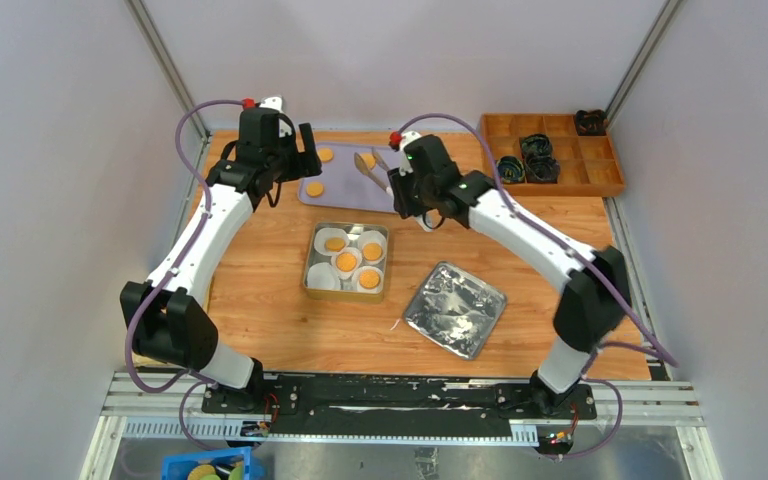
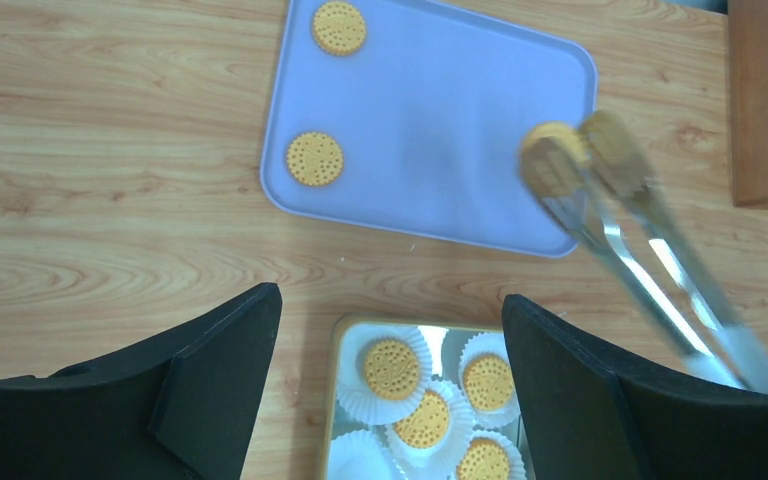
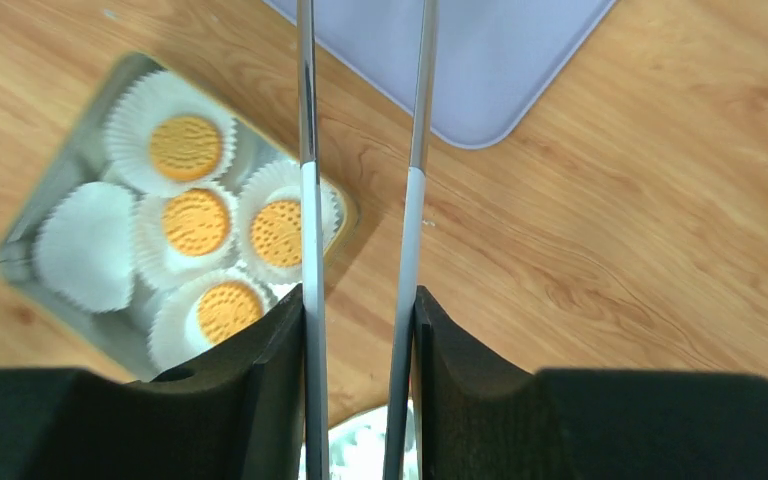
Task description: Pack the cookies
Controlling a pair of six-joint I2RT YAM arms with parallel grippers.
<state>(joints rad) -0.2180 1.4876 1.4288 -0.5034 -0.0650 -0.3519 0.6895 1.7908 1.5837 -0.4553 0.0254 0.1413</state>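
Cookies show dotted faces; right gripper clamps tongs, left gripper spread wide.

The right pincer clamps tongs near the tin of cookies.

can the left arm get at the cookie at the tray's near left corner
Probably yes: the open left gripper hovers close by, nothing covers that cookie, and the tongs are across the tray.

You're in a robot lab cell.
Plain grey panels wall in your wooden table; a metal rail at the bottom edge carries both arm bases.
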